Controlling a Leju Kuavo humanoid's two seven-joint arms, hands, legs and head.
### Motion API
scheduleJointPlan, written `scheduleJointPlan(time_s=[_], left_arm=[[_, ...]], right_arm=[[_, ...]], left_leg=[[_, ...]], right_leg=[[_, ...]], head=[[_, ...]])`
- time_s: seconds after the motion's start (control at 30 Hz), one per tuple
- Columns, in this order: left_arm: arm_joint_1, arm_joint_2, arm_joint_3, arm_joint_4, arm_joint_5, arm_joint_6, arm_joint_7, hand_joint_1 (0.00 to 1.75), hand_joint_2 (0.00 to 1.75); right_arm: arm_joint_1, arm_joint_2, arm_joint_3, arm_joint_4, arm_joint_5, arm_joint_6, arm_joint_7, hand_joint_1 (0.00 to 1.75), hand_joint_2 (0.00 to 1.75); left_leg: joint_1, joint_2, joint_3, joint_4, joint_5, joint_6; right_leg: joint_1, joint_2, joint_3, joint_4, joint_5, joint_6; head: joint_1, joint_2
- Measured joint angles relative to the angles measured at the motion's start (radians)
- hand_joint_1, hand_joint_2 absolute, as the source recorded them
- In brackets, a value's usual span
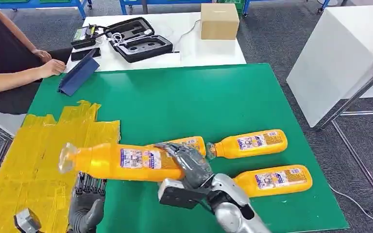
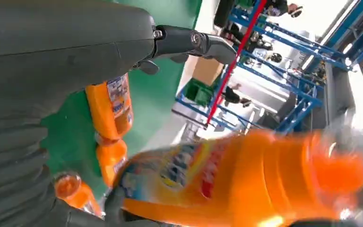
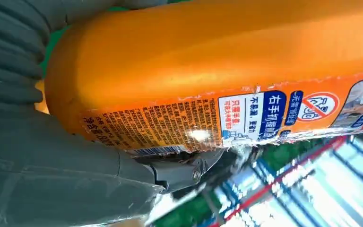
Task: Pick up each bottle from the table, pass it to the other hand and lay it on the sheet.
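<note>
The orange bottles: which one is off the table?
The bottle the right hand grips by its base, cap pointing over the yellow sheet. The other three lie on the green table.

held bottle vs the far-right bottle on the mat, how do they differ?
The held bottle is off the table in the right robot hand, above the left robot hand; the far-right bottle lies untouched on the green mat. The held bottle's neck reaches over the yellow sheet; the other lies well clear of it. Both are orange, labelled and roughly horizontal.
</note>
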Motion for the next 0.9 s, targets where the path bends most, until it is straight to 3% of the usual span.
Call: scheduleJointPlan(time_s=[0.23,0.9], left_arm=[[-0.020,0.001,-0.084,-0.026,-0.113,0.164,-0.039,0.00,1.75],[-0.027,0.011,-0.127,-0.029,-0.119,0.177,-0.056,0.00,1.75]], right_arm=[[-0.023,0.074,0.063,0.149,0.026,-0.014,0.029,1.75,1.75],[-0.028,0.140,0.122,0.289,0.040,-0.018,0.030,1.75,1.75]], left_leg=[[0.000,0.000,0.000,0.000,0.000,0.000],[0.000,0.001,-0.001,0.000,0.000,0.000]], right_leg=[[0.000,0.000,0.000,0.000,0.000,0.000],[0.000,0.000,-0.001,0.000,0.000,0.000]], head=[[0.000,0.000],[0.000,0.000]])
